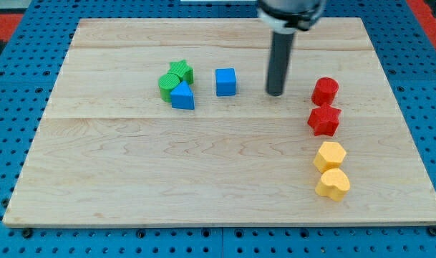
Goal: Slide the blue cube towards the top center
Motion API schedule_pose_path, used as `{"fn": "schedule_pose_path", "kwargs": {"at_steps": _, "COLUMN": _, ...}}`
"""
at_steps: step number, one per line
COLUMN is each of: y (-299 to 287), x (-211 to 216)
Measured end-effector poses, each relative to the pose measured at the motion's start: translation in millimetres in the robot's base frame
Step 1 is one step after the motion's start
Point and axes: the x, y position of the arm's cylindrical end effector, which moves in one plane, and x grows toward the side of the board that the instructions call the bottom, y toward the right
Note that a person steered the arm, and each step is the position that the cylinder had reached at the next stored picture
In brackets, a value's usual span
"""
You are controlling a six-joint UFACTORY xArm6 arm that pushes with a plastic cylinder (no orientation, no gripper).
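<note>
The blue cube (225, 82) sits on the wooden board (203, 179), a little left of centre in the upper half. My tip (275, 93) is moving quickly at or just over the board to the cube's right, about a cube's width and a half away, not touching it. The rod rises from there toward the view's top.
Left of the cube, a blue triangular block (182, 96) touches a green cylinder (168, 85) and a green star-like block (181, 71). At the right stand a red cylinder (324, 91), a red star (324, 120), a yellow hexagon (330, 155) and a yellow heart (333, 184).
</note>
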Motion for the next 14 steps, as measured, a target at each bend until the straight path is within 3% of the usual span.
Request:
{"fn": "schedule_pose_path", "kwargs": {"at_steps": 4, "y": 54.1, "x": -23.0}}
{"fn": "schedule_pose_path", "kwargs": {"at_steps": 8, "y": 54.2, "x": -29.5}}
{"fn": "schedule_pose_path", "kwargs": {"at_steps": 10, "y": -28.9, "x": -36.6}}
{"fn": "schedule_pose_path", "kwargs": {"at_steps": 11, "y": -27.8, "x": -44.0}}
{"fn": "schedule_pose_path", "kwargs": {"at_steps": 13, "y": -108.6, "x": 17.2}}
{"fn": "schedule_pose_path", "kwargs": {"at_steps": 14, "y": -158.1, "x": 14.8}}
